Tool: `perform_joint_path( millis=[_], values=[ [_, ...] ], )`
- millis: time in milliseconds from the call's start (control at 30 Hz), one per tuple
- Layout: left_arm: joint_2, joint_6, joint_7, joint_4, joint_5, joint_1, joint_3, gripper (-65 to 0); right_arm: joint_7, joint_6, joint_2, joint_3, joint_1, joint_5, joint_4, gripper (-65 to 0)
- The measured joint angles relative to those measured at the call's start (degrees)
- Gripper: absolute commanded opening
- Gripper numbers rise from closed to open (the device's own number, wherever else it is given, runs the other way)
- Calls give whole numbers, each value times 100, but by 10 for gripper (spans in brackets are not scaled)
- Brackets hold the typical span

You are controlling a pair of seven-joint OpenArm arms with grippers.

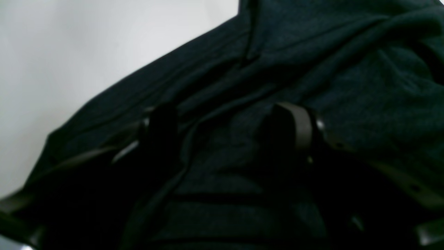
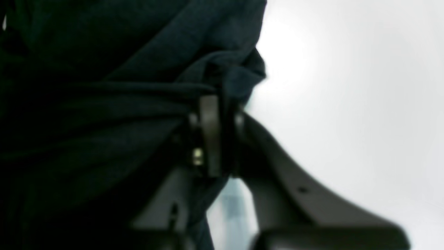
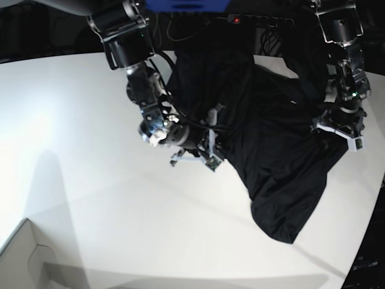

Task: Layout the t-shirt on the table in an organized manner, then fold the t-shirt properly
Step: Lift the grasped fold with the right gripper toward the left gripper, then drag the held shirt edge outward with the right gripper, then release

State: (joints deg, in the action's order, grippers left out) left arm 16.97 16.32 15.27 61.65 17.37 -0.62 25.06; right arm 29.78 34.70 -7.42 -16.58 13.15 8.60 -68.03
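The black t-shirt (image 3: pixel 271 138) lies crumpled across the far right of the white table (image 3: pixel 90 180), one end trailing toward the near right edge. My right gripper (image 3: pixel 212 141) is at the shirt's left edge. In the right wrist view the right gripper (image 2: pixel 223 104) is shut on a bunched fold of the t-shirt (image 2: pixel 138 69). My left gripper (image 3: pixel 337 129) is down on the shirt's right side. In the left wrist view the left gripper (image 1: pixel 229 118) is open, with wrinkled t-shirt (image 1: pixel 347 69) fabric lying between and beyond its fingers.
A white cardboard box corner (image 3: pixel 24 259) sits at the near left. Dark equipment and cables (image 3: pixel 258 24) run along the far edge behind the shirt. The table's curved edge (image 3: pixel 373 211) passes close to the shirt on the right.
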Motion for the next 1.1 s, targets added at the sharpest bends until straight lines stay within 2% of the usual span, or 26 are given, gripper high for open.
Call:
perform_joint_path(
  millis=[467, 600, 733, 933, 1100],
  values=[
    [48, 50, -249, 2, 63, -267, 28, -233, 72, 0, 282, -2, -260, 4, -2074, -650],
    [52, 48, -490, 24, 81, -439, 28, -233, 94, 2, 284, 310, -170, -17, -2398, -650],
    [81, 63, -911, 28, 85, -715, 33, -233, 107, 2, 348, 479, 232, 2, -2435, -650],
    [76, 59, -1021, 35, 85, -811, 33, -233, 114, 2, 490, 557, 922, -4, -2072, -650],
    [81, 66, -1158, 68, 116, -986, 39, -233, 116, 44, 470, 949, 1641, 4, -1484, -650]
  ],
)
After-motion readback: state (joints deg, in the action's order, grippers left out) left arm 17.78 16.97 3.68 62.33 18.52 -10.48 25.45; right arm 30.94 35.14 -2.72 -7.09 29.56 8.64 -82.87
